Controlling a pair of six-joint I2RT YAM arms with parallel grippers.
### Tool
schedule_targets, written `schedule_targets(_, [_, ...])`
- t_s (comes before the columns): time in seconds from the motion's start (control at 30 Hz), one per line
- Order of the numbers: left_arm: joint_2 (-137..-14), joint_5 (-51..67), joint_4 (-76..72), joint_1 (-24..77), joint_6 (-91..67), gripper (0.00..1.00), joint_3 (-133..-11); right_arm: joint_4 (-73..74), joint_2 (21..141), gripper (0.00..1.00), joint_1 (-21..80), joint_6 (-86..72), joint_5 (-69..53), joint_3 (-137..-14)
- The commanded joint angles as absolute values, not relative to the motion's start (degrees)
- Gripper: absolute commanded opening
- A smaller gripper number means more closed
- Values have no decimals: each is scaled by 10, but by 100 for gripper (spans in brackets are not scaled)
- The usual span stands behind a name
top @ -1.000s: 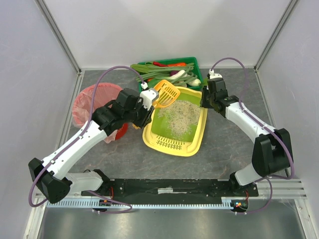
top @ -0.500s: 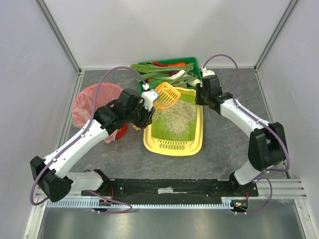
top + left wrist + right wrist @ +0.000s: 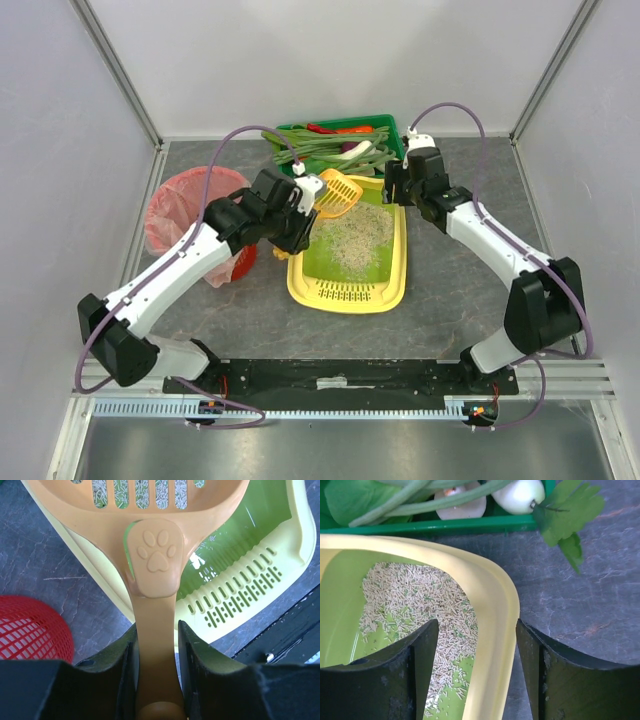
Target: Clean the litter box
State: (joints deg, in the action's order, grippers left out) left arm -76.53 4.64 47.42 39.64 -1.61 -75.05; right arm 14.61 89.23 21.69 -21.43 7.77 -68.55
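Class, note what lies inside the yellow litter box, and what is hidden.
Pale litter lies on the floor of the litter box, slotted ledge at the near end. The orange scoop covers the far-left corner.

Setting: robot test cell, lab. Plain white panels (image 3: 330, 60) in aluminium struts (image 3: 118, 75) enclose a grey table (image 3: 460, 290); left arm (image 3: 170, 275) and right arm (image 3: 495, 245) bolt to a black rail (image 3: 340, 372) at its near edge.

You get bright, even light in the overhead view, with only faint, soft shadows on the table (image 3: 440, 300). Your left wrist view blurs the scoop handle (image 3: 156, 680) at bottom centre. Small white glare sits on the litter box (image 3: 240, 535) floor.
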Motion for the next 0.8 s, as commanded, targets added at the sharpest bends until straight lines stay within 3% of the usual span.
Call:
schedule_targets(0.0, [-789,65,522,399,-61,2,-830,124,828,72,218,-215,120,-701])
schedule_targets(0.43, [-926,107,881,419,-152,2,-1084,119,759,75,189,-205,186,-679])
schedule_targets(0.77, [-982,122,881,432,-194,2,-1058,107,711,76,181,-221,197,-623])
